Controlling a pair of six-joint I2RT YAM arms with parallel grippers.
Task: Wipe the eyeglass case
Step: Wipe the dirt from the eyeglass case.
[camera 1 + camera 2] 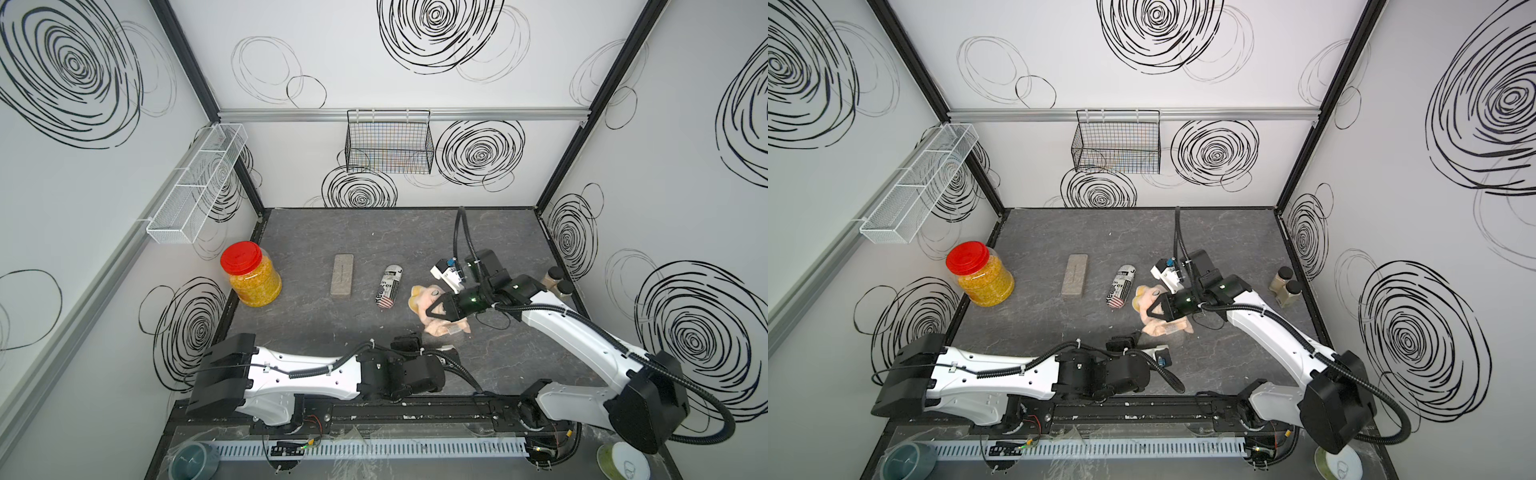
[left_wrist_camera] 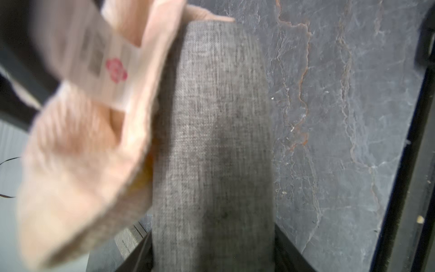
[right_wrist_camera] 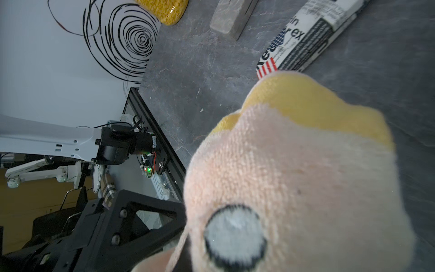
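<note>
- My left gripper (image 2: 213, 255) is pinching the eyeglass case (image 2: 211, 141). My two black jaws press on both sides of one end.
- The eyeglass case is grey and looks woven. It sticks out from my jaws, with the dark table (image 2: 341, 117) behind it.
- In both top views my left gripper sits at about 6 o'clock from the table's middle. The case is mostly hidden there.
- My right gripper (image 1: 433, 311) is pinched shut on the pink cloth (image 1: 422, 297), at about 3 o'clock from the table's middle.
- The pink cloth has a yellow part and a round grey eye on it.
- In the left wrist view the cloth touches one long side of the case. It looks blurry there.
- A newspaper-print thing (image 1: 388, 286) lies flat just beside the cloth, at its 9 o'clock.
- A grey block (image 1: 343, 275) lies at 9 o'clock of that.
- A jar (image 1: 249, 274) with a red lid and yellow bits inside stands at the table's 9 o'clock edge.
- Two small bottles (image 1: 559, 280) stand at the 3 o'clock edge.
</note>
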